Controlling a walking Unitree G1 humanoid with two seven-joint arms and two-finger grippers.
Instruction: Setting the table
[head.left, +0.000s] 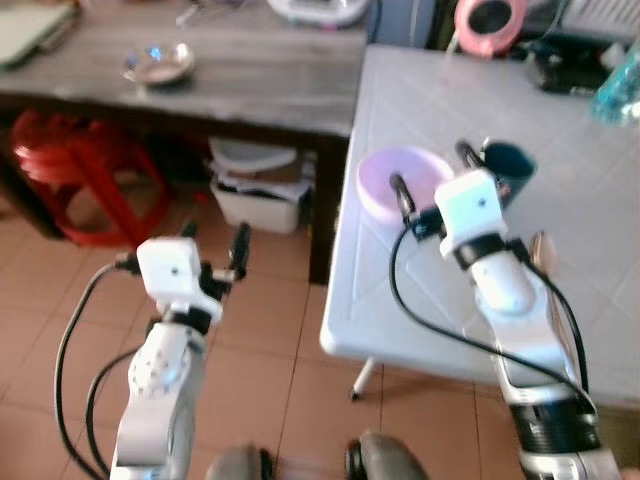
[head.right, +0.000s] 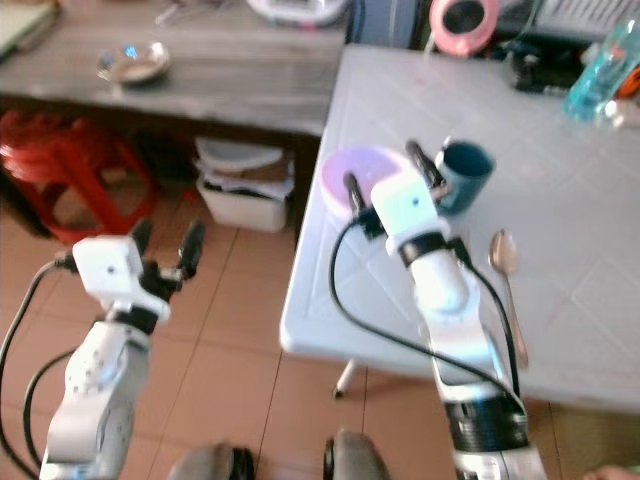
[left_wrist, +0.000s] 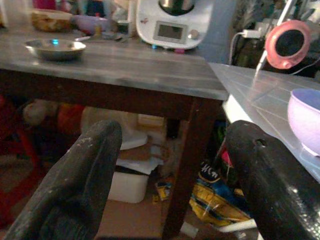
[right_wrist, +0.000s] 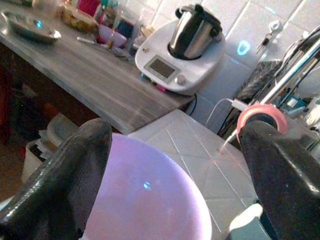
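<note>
The left gripper (head.left: 215, 245) hangs open over the tiled floor (head.left: 270, 320), off the white table (head.left: 420, 290); the right gripper (head.left: 432, 168) hovers over the lilac bowl (head.left: 400, 185) by the table's left edge, fingers spread, holding nothing; the bowl looks light, stiff and smooth, likely plastic, best pinched at its rim; just beside it stands a dark teal mug (head.right: 464, 175), then a spoon (head.right: 503, 262); the arm hides part of bowl and mug, and blur softens everything
</note>
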